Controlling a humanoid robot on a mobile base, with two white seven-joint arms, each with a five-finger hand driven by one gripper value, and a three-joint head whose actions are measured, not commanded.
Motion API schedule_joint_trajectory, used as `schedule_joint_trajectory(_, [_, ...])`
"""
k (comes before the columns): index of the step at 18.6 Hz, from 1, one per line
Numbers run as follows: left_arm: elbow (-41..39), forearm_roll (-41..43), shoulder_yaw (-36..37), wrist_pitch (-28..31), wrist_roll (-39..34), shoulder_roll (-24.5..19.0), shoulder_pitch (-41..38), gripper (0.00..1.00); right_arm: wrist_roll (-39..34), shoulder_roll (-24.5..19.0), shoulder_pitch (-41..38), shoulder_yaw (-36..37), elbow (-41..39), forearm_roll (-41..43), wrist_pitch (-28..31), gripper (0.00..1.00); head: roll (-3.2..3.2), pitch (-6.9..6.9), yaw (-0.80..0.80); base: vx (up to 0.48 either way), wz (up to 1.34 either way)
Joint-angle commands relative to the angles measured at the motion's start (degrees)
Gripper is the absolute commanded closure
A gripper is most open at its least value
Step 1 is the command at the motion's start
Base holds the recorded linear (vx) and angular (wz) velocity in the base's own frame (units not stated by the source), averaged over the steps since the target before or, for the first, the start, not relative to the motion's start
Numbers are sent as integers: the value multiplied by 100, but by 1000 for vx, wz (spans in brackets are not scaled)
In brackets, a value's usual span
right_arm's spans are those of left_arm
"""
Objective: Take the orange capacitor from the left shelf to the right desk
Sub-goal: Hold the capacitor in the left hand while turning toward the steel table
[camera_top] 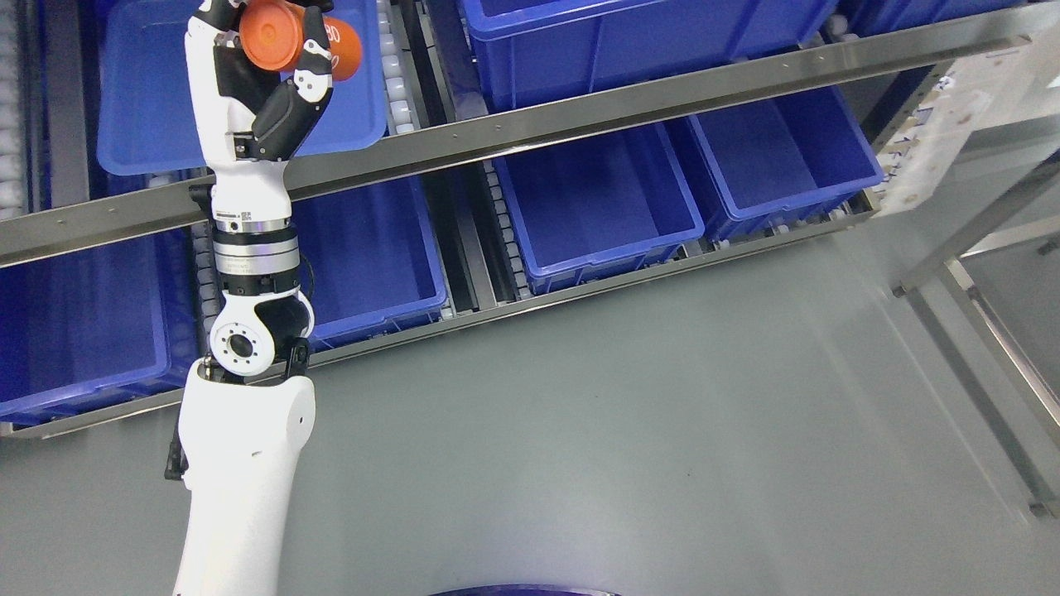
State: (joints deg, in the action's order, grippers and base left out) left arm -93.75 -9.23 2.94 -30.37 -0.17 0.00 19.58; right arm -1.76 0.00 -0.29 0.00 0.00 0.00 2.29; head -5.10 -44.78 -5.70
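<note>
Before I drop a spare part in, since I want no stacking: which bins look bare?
The lower-shelf bins and show bare floors, as does the one beside the arm. The upper-left bin looks bare too, but the left hand holds the orange capacitor over it.

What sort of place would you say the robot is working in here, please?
Probably a warehouse or factory parts store: a metal flow rack with roller tracks, rows of blue bins, and the left hand holding an orange capacitor.

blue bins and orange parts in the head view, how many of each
blue bins: 7, some cut off by the frame edges
orange capacitor: 1, held in the left hand
total: 8
</note>
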Motion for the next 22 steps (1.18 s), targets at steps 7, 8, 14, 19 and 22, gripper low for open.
schedule_joint_trajectory(7, [-47,0,374,-12,-1,-100,-148,98,0,100,-165,70,-132,0,0,0,0,0,0,-27,-442])
schedule_joint_trajectory(8, [-47,0,461,-4,8,-100,-148,98,0,100,-165,70,-132,0,0,0,0,0,0,8,-565])
schedule_joint_trajectory(14, [-47,8,778,-12,17,-100,-148,97,-9,100,-165,70,-132,0,0,0,0,0,0,60,-792])
schedule_joint_trajectory(19, [-47,9,779,-12,17,-100,-148,97,0,100,-165,70,-132,0,0,0,0,-1,0,161,-1026])
schedule_joint_trajectory(22, [-47,9,787,-12,17,-100,-148,96,0,100,-165,70,-132,0,0,0,0,-1,0,254,-896])
